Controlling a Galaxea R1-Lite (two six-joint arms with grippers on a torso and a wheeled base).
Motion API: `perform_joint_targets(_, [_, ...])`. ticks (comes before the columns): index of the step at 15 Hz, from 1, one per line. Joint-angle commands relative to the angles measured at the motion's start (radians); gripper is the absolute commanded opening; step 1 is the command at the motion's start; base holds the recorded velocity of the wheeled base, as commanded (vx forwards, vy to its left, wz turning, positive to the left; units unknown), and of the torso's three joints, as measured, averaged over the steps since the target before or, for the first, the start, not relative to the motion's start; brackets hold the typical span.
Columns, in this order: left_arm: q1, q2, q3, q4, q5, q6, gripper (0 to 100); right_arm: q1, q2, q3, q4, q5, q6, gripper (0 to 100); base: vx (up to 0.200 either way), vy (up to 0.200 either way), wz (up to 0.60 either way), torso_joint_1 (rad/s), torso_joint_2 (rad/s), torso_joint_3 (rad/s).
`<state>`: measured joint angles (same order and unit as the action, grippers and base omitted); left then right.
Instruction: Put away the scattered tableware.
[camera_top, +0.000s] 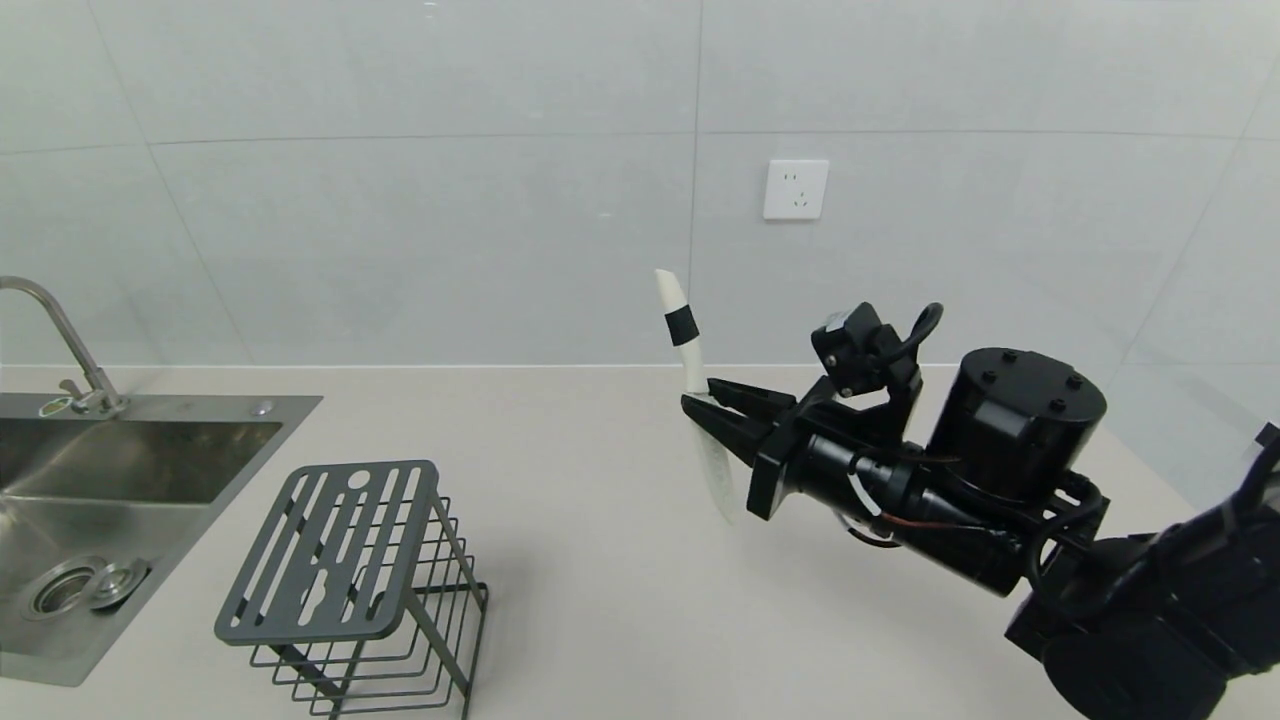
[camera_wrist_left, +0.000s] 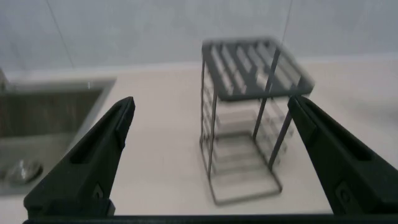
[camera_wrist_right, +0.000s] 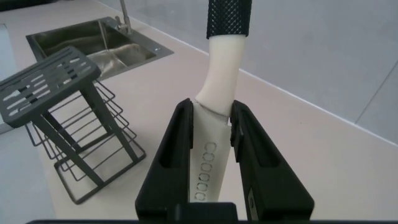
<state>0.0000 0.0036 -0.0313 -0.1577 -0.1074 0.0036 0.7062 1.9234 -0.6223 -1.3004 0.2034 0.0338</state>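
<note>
Rack (camera_top: 330, 628) beside sink (camera_top: 150, 410), wall socket (camera_top: 795, 188), knife (camera_top: 716, 465) aloft

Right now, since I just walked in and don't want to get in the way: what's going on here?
The robot's right gripper is shut on a white knife, handle up and blade down, held above the counter. A dark slotted rack stands on the counter beside the sink; the knife is not yet in it. The left gripper is open, facing the rack and holding nothing.
</note>
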Motion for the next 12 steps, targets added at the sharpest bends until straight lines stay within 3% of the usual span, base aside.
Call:
perform_joint_targets(1, [0.020,0.127,-0.256,-0.168,-0.023,-0.044,100,0.004,-0.003,0.013,-0.014,0.002,0.000,0,0.000,0.000,0.00,0.000,0.00,0.000])
perform_joint_targets(4, [-0.098,0.153,-0.272,-0.054,-0.074,-0.059,100,0.013,0.032,0.046,-0.092,0.002,0.005,0,0.000,0.000,0.00,0.000,0.00,0.000])
perform_joint_targets(5, [-0.107,0.156,-0.271,-0.043,-0.075,-0.070,100,0.013,0.034,0.055,-0.106,0.002,0.005,0,0.000,0.000,0.00,0.000,0.00,0.000])
perform_joint_targets(6, [-0.138,0.177,-0.269,-0.040,-0.104,-0.106,100,0.015,0.032,0.082,-0.132,0.027,0.001,0,0.000,0.000,0.00,0.000,0.00,0.000])
perform_joint_targets(9, [-0.193,0.269,-0.312,-0.048,-0.144,-0.198,100,0.016,0.029,0.113,-0.201,0.090,0.000,0,0.000,0.000,0.00,0.000,0.00,0.000])
perform_joint_targets(10, [-0.213,0.322,-0.332,-0.052,-0.146,-0.214,100,0.035,0.028,0.133,-0.220,0.091,0.005,0,0.000,0.000,0.00,0.000,0.00,0.000])
perform_joint_targets(12, [-0.278,0.447,-0.351,-0.135,-0.164,-0.212,100,0.065,0.023,0.161,-0.247,0.094,0.009,0,0.000,0.000,0.00,0.000,0.00,0.000])
